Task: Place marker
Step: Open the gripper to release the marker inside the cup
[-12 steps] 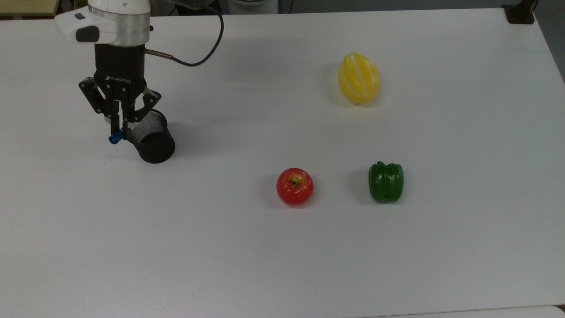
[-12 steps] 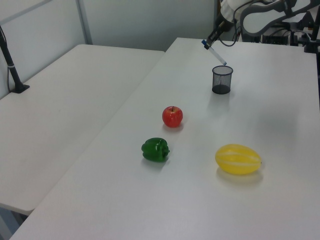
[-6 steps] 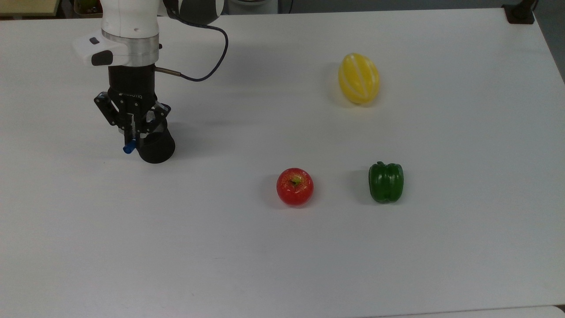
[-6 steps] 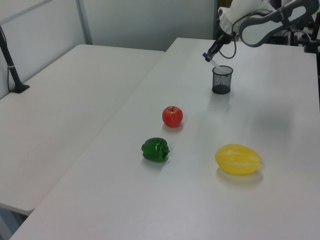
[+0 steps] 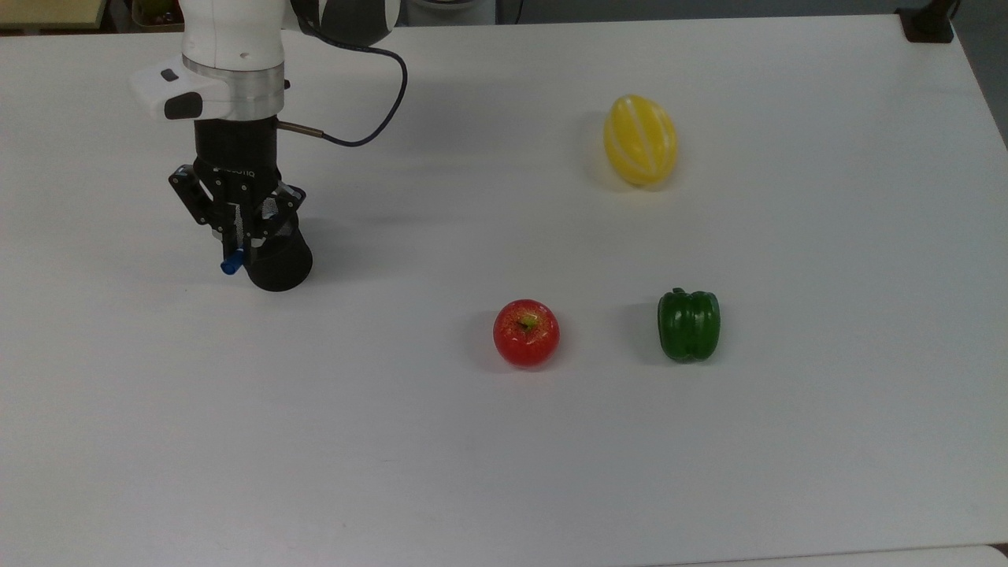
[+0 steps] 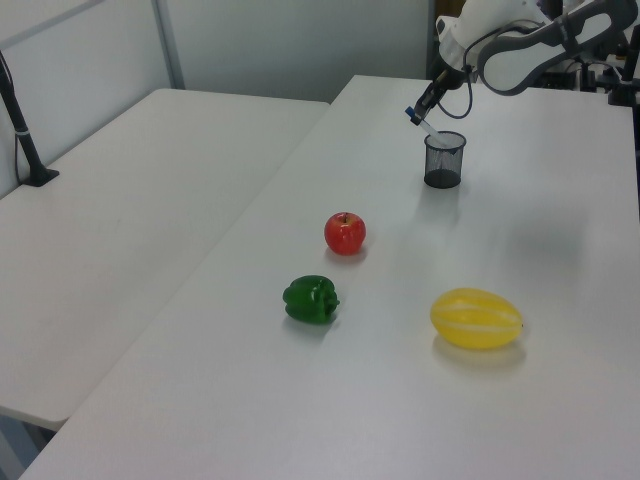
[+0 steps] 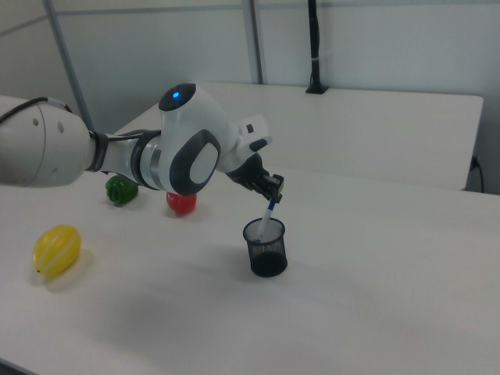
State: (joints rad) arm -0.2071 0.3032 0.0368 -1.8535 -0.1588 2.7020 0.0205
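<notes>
We see a white arm (image 7: pixel 47 148) with grey joint covers, a blue light, a silver wrist ring, a black cable (image 5: pixel 370 118), and a black gripper (image 5: pixel 236 236) with printed lettering.

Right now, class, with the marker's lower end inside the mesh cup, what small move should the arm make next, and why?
Probably open the gripper: the marker leans with its lower end already inside the black mesh cup, so releasing should drop it in.

The white table (image 5: pixel 504 472) carries a mesh cup (image 5: pixel 279 264), apple (image 5: pixel 526 332), pepper (image 5: pixel 689 324) (green) and melon (image 5: pixel 640 139).
</notes>
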